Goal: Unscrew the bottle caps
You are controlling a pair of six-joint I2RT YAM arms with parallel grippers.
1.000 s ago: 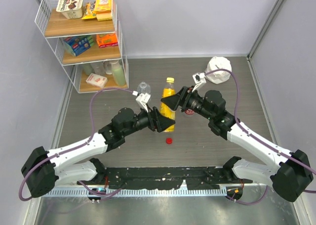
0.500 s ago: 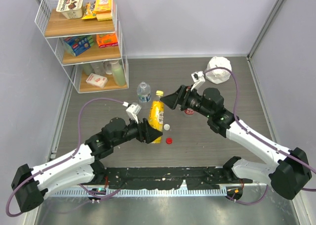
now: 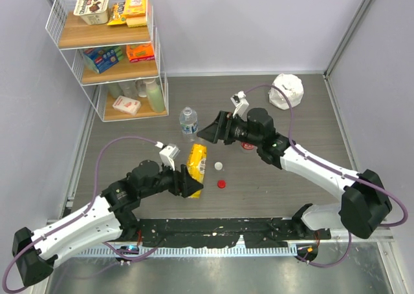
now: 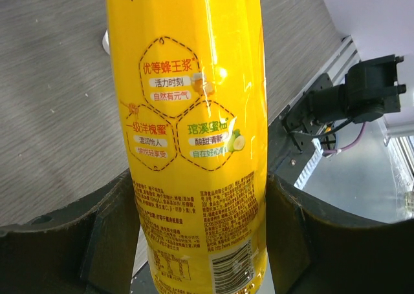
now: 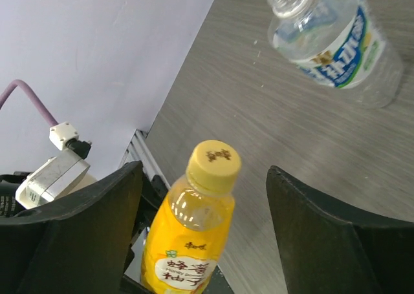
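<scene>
Yellow bottle [image 3: 196, 165]: tilted, yellow cap [image 5: 214, 157] on, body clamped by left end effector [image 4: 200, 190]. Right end effector [image 3: 207, 133]: fingers apart, near its cap. White cap [image 3: 218, 166], red cap [image 3: 222, 183]: on tabletop [image 3: 310, 119] beside it. Clear bottle [image 3: 188, 119]: uncapped, behind it

Grey wood-grain tabletop [image 3: 317, 126], pale lilac walls [image 3: 259, 22], white wire rack [image 3: 107, 74] with 3 wooden shelves far left.
</scene>
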